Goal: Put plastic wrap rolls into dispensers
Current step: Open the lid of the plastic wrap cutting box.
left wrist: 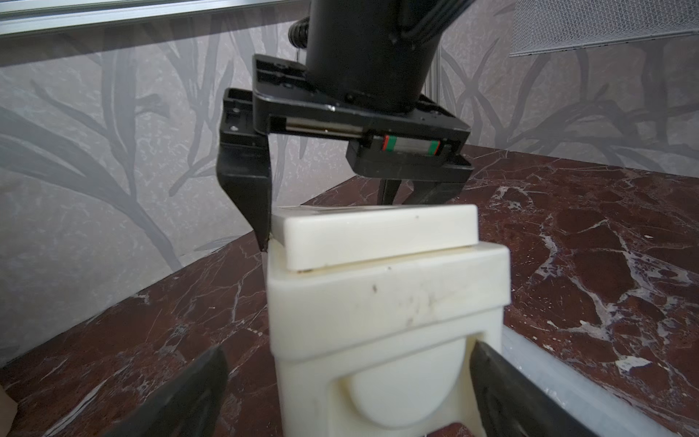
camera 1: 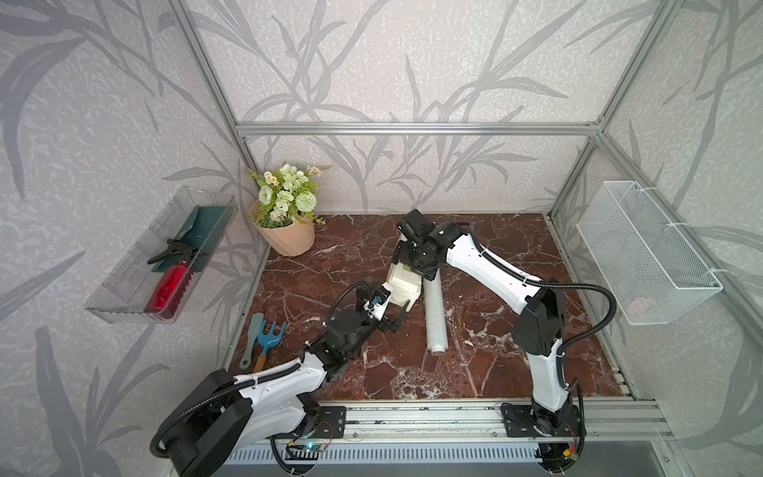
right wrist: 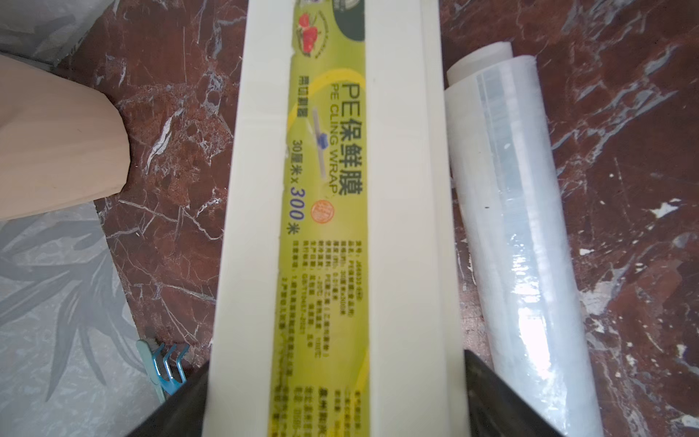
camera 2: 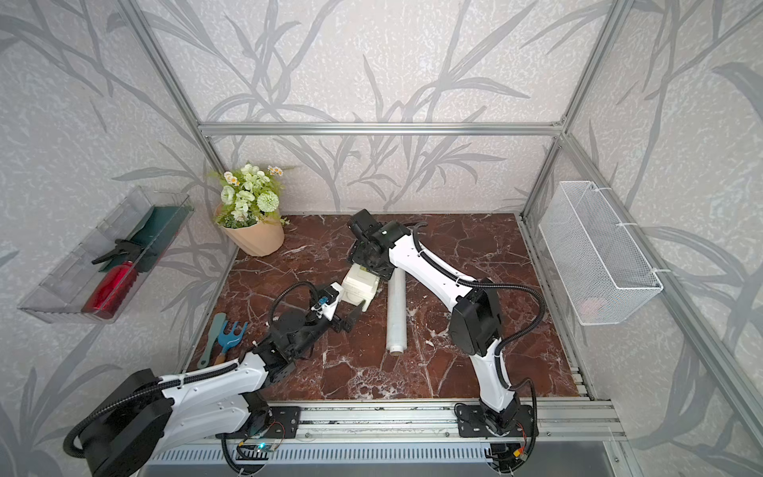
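The cream dispenser (camera 1: 405, 285) (camera 2: 362, 285) lies on the marble table, lid up, its yellow-green label (right wrist: 329, 212) facing up. My right gripper (camera 1: 413, 264) (right wrist: 336, 363) comes down over its far part, and both fingers press the box's sides; in the left wrist view one finger (left wrist: 249, 196) sits against the lid's edge. My left gripper (camera 2: 351, 307) (left wrist: 348, 348) is open around the near end (left wrist: 386, 295), one finger clear of it and the other close beside it. The plastic wrap roll (camera 1: 436, 318) (camera 2: 396, 314) (right wrist: 522, 246) lies right beside the dispenser, parallel to it and untouched.
A flower pot (camera 1: 289, 237) stands at the back left. A blue fork and a teal trowel (camera 1: 264, 338) lie at the front left. A clear wall tray (camera 1: 124, 285) holds a red bottle. A white wire basket (camera 1: 644, 252) hangs on the right wall.
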